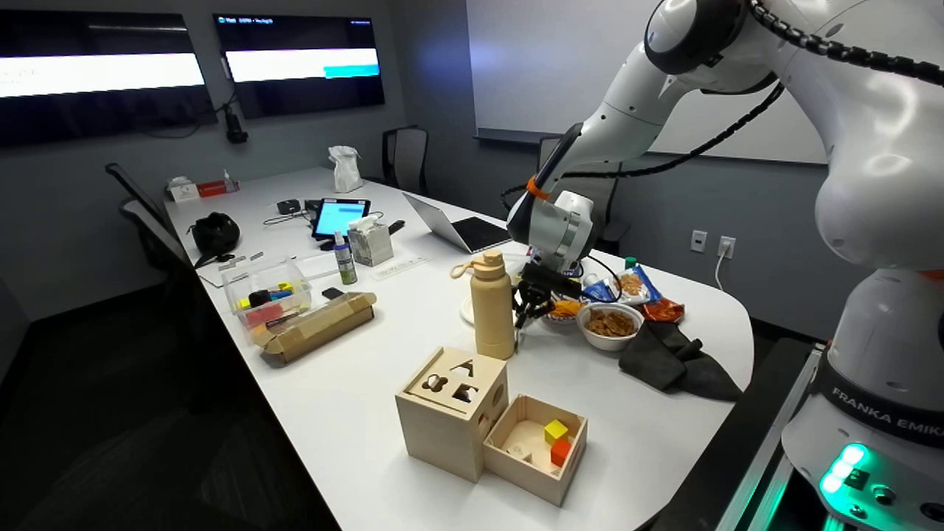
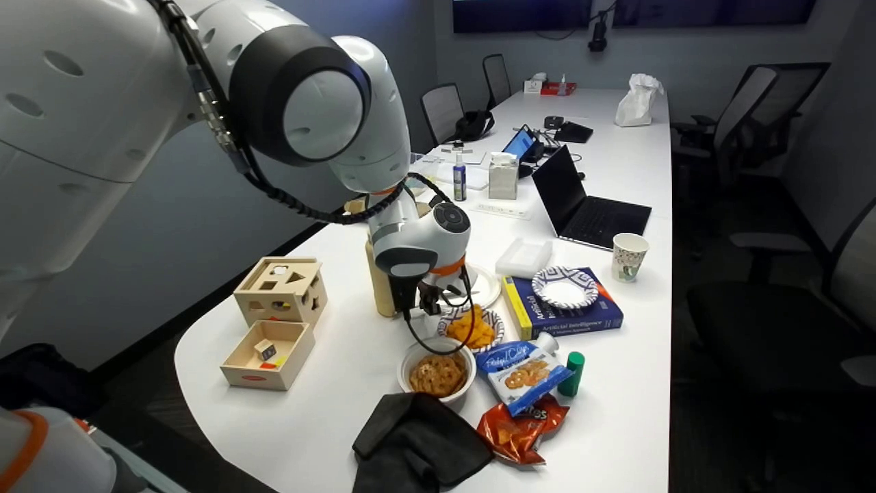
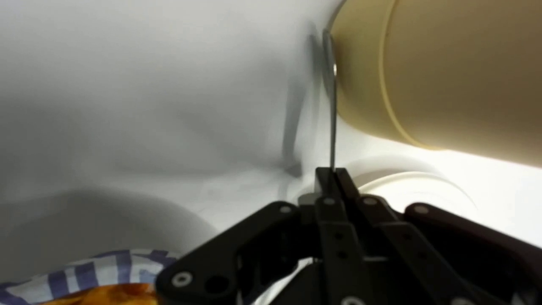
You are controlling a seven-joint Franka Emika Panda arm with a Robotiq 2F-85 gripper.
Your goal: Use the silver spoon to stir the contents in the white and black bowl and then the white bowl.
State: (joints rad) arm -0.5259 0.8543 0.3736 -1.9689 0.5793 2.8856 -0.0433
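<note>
I have the silver spoon (image 3: 333,114) pinched in the tool (image 3: 333,170), head beside or touching the beige bottle (image 3: 457,72) (can't tell), left of the patterned bowl (image 3: 108,270). Sideways bump could tip bottle, twist spoon loose.

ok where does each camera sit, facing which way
In an exterior view: beside the arm, facing wall screens; arm and base at picture right.
In an exterior view: beside the arm, facing past the laptop; arm at picture left.
Wrist view: on the wrist, facing spoon and bottle; gripper at bottom.
Both exterior views share the white bowl.
</note>
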